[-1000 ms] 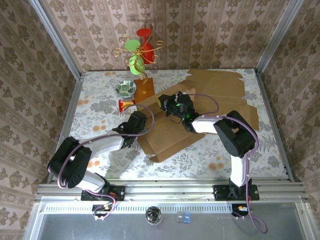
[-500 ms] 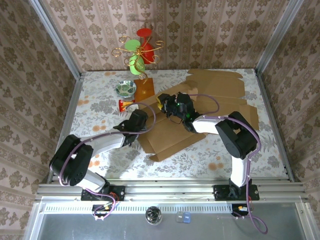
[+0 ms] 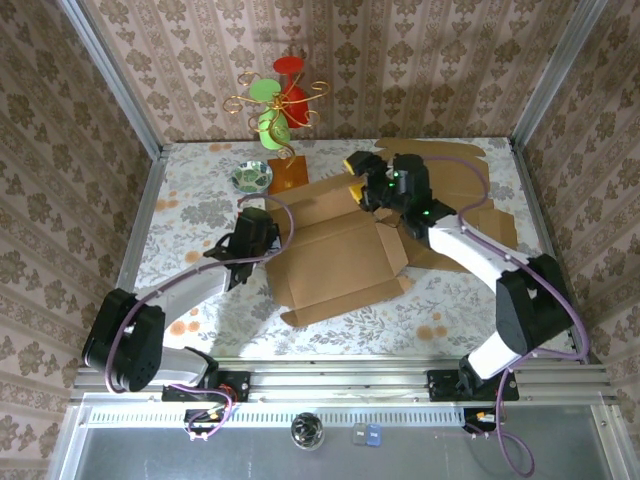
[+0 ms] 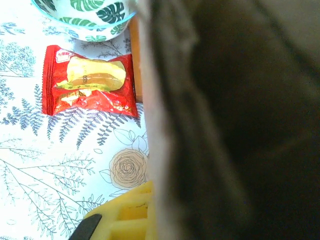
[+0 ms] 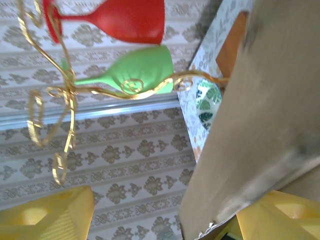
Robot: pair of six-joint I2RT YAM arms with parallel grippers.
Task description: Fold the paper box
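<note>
The right hand (image 3: 362,185) has released and swung toward the bench's far edge. The flat brown cardboard box (image 3: 340,262), mid-bench, has turned. The left hand (image 3: 258,225) stays clenched at its left edge. The left wrist view shows a red snack packet (image 4: 89,87), the right wrist view a green plastic goblet (image 5: 127,72).

Beyond the right gripper (image 3: 360,185) rises a back wall (image 3: 420,60) papered in beige damask; the side walls (image 3: 60,150) match. Aluminium posts (image 3: 110,75) stand at the corners. Left of the left gripper (image 3: 262,222), the table (image 3: 190,215) shows a pale flowered cloth, evenly lit.
</note>
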